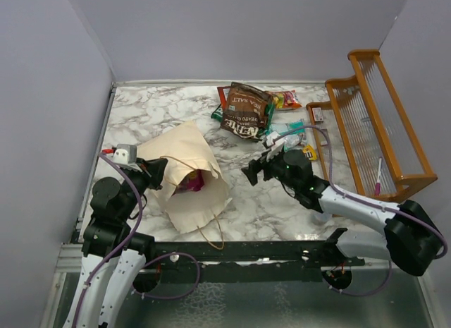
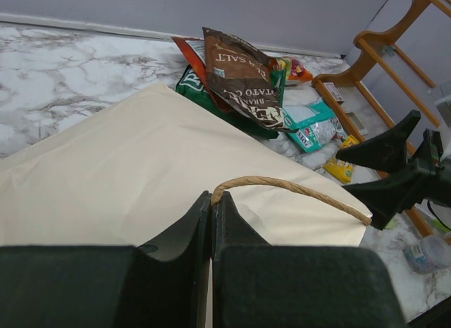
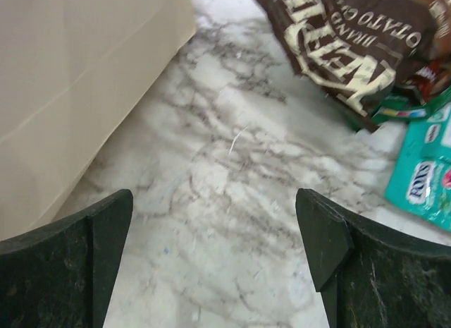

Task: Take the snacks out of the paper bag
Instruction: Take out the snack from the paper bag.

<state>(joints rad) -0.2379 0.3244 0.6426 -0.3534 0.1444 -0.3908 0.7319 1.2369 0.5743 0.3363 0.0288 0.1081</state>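
Reading "SEA SALT" on the brown chip bag (image 2: 243, 77), I pinch the paper bag (image 2: 127, 166) with my left gripper (image 2: 213, 198); my right gripper (image 3: 213, 197) gapes above the marble table (image 3: 232, 166), between grey walls (image 1: 232, 32).

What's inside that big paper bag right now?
Through the open mouth of the paper bag, the overhead view shows one purple packet. Everything deeper is covered by the paper, so I cannot tell whether more snacks lie in there.

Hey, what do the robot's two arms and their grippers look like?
Both arms have black joints and white links, with purple cables looped alongside. The left gripper and right gripper have matte black, wedge-shaped fingers.
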